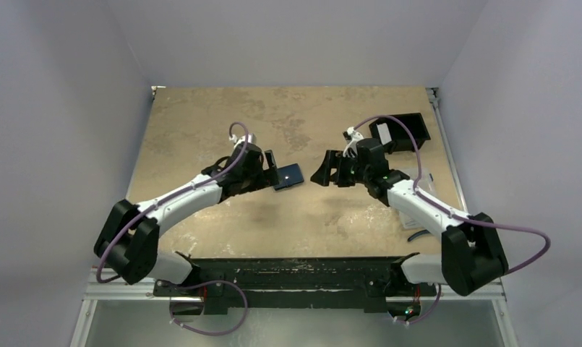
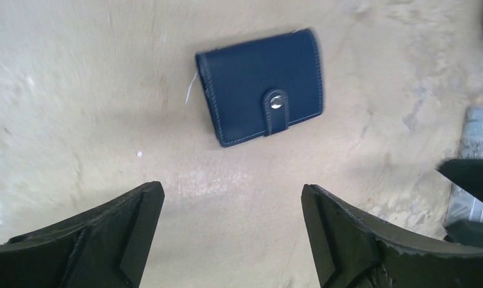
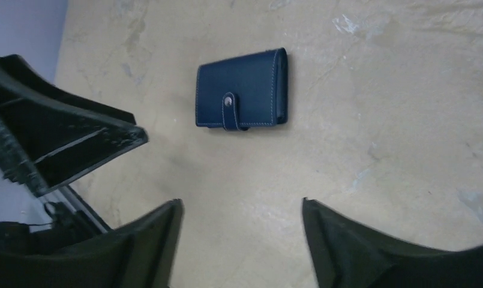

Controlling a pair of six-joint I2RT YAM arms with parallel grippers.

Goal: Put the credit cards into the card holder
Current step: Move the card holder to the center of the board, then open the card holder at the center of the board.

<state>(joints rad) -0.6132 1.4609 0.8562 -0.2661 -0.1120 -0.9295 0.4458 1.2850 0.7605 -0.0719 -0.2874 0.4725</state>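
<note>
The shut holder (image 1: 288, 176) lies in the middle of the table (image 1: 201, 116), between left tool (image 2: 233, 192) and right tool (image 3: 243, 207), both spread apart, empty. This looks like the reach; next its snap (image 2: 276, 102) needs popping open

Navy on blotchy tan
You are looking at a card holder (image 2: 263, 87) showing navy blue with pale stitching and a silver snap; the table (image 1: 201, 123) is showing mottled beige, the left gripper (image 2: 233, 198) and right gripper (image 3: 242, 207) are showing black, the cables (image 1: 523, 238) purple.
</note>
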